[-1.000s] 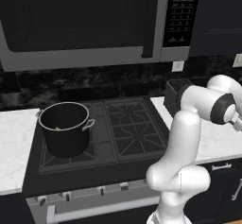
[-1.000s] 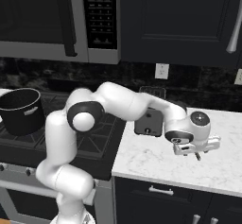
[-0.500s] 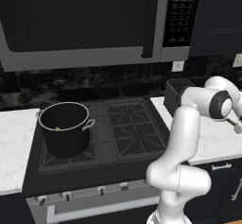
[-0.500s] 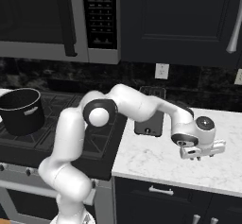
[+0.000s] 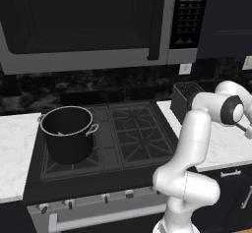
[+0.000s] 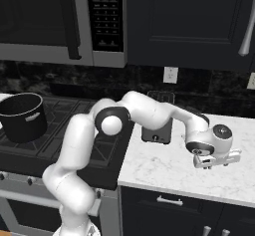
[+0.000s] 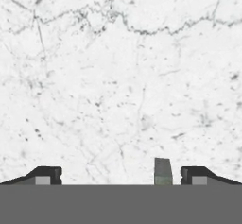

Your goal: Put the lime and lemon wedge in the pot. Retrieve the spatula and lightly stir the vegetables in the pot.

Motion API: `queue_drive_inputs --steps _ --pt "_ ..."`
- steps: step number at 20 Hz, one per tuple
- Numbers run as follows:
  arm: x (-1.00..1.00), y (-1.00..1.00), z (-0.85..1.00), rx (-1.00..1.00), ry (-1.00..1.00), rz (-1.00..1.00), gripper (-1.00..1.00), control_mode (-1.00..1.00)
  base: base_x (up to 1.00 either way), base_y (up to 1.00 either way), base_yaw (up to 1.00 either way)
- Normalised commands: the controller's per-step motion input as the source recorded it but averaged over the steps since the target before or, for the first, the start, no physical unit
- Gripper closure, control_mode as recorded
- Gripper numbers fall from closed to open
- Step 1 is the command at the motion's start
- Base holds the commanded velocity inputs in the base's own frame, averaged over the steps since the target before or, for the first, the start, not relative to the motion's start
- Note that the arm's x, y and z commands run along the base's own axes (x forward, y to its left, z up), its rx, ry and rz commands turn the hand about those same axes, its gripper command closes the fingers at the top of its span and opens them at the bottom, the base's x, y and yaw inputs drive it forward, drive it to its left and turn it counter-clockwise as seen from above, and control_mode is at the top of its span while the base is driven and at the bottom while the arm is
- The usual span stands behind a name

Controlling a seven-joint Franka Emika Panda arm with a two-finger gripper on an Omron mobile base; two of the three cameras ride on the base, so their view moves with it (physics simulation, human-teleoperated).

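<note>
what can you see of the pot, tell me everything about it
The pot is a black cylindrical stockpot with a thin silver rim and two small silver loop handles near the top. It looks like dark metal. It stands upright with no lid on the stove's front left burner grate. A tiny pale yellow piece shows inside, against the far wall. Nothing but the grate touches it; the arm works far off, over the white marble counter right of the stove.

This is a rendered home kitchen. A gas stove (image 5: pixel 123 136) sits under a microwave (image 5: pixel 93 25), between marble counters (image 6: pixel 174 168).
</note>
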Motion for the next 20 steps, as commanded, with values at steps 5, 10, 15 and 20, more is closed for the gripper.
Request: queue_drive_inputs --steps 5,10,15,20 --pt "0.00 0.20 -0.06 0.00 0.00 0.00 -1.00 -1.00 0.00 0.00 0.00" --pt "0.15 0.14 -0.01 0.00 0.00 -0.01 -1.00 -1.00 0.00 0.00 0.00" --pt "0.13 0.00 0.00 0.00 0.00 -0.02 -1.00 -1.00 0.00 0.00 0.00" --pt "0.00 0.00 -0.03 -0.01 0.00 -0.05 1.00 -1.00 0.00 0.00 0.00"
